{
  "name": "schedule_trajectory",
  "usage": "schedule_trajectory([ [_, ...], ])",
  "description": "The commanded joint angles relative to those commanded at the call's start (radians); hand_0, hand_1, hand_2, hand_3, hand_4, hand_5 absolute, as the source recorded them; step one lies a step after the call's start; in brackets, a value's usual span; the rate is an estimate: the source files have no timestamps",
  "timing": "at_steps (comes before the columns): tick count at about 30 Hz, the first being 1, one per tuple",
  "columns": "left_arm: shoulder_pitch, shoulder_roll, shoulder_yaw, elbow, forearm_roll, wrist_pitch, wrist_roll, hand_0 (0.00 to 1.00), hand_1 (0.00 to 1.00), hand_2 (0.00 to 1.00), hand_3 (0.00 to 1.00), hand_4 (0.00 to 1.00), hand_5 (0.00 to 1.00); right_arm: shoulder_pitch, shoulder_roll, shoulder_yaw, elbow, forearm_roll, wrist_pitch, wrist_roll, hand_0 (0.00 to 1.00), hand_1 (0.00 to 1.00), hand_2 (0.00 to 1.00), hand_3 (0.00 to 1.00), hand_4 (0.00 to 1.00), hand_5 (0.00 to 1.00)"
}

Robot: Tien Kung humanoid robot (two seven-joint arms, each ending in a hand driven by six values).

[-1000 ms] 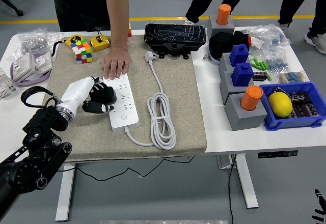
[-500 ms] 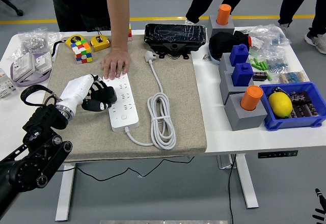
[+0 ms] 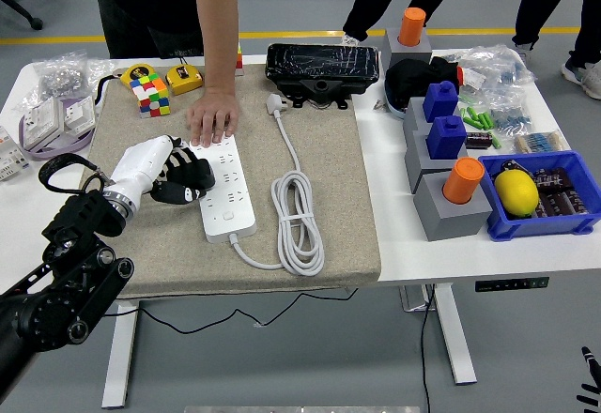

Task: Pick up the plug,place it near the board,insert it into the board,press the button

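A white power strip (image 3: 225,186) lies on the beige mat (image 3: 329,160), its cable coiled (image 3: 299,221) to the right. The cable runs up to the white plug (image 3: 277,103), which lies loose on the mat near a black box. My left hand (image 3: 183,178) sits at the strip's left edge, fingers curled and empty, fingertips touching the strip's side. A person's hand (image 3: 212,117) presses flat on the strip's far end. My right hand's fingers show at the lower right edge of view.
A Rubik's cube (image 3: 150,94) and yellow tape measures (image 3: 184,77) sit at the mat's far left. A black box (image 3: 322,66) stands behind the plug. Grey blocks with blue and orange pegs (image 3: 451,188) and a blue bin (image 3: 545,197) fill the right side.
My left hand has shifted slightly up and away along the strip's left edge. The person's hand stays on the strip's far end.
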Motion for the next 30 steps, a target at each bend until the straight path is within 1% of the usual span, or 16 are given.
schedule_trajectory([
  [5, -0.001, -0.001, -0.005, 0.001, -0.014, 0.002, -0.007, 0.337, 0.226, 0.313, 0.342, 0.646, 0.074, 0.001, 0.000, 0.001, 0.000, 0.001, -0.001, 0.000, 0.998, 0.843, 0.745, 0.788, 0.998, 0.998],
  [6, 0.000, -0.001, -0.007, -0.001, -0.013, 0.002, -0.007, 0.336, 0.213, 0.290, 0.316, 0.669, 0.069, 0.001, 0.000, 0.000, 0.000, 0.001, -0.001, 0.000, 0.998, 0.843, 0.745, 0.788, 0.998, 0.998],
  [7, 0.000, -0.001, -0.009, -0.003, -0.012, 0.000, -0.007, 0.336, 0.213, 0.290, 0.316, 0.669, 0.069, 0.001, 0.000, 0.000, 0.000, 0.001, 0.000, 0.000, 0.998, 0.843, 0.745, 0.788, 0.998, 0.998],
  [17, 0.013, -0.006, -0.044, -0.033, 0.022, -0.015, 0.004, 0.335, 0.212, 0.283, 0.306, 0.656, 0.067, -0.004, 0.002, 0.003, 0.000, -0.002, 0.000, -0.002, 0.998, 0.843, 0.746, 0.788, 0.998, 0.998],
  [18, 0.015, -0.006, -0.051, -0.040, 0.025, -0.018, 0.005, 0.336, 0.208, 0.277, 0.303, 0.636, 0.087, -0.004, 0.003, 0.003, 0.000, -0.002, 0.000, -0.002, 0.998, 0.843, 0.745, 0.789, 0.998, 0.998],
  [24, 0.026, -0.001, -0.088, -0.088, 0.042, -0.029, 0.006, 0.335, 0.207, 0.275, 0.305, 0.637, 0.086, -0.005, 0.003, 0.002, 0.000, -0.001, -0.001, -0.003, 0.998, 0.843, 0.745, 0.789, 0.998, 0.998],
  [30, 0.037, 0.012, -0.129, -0.148, 0.050, -0.037, 0.004, 0.336, 0.207, 0.274, 0.307, 0.639, 0.085, -0.006, 0.003, 0.003, 0.000, -0.001, -0.002, -0.004, 0.998, 0.843, 0.745, 0.790, 0.998, 0.998],
])
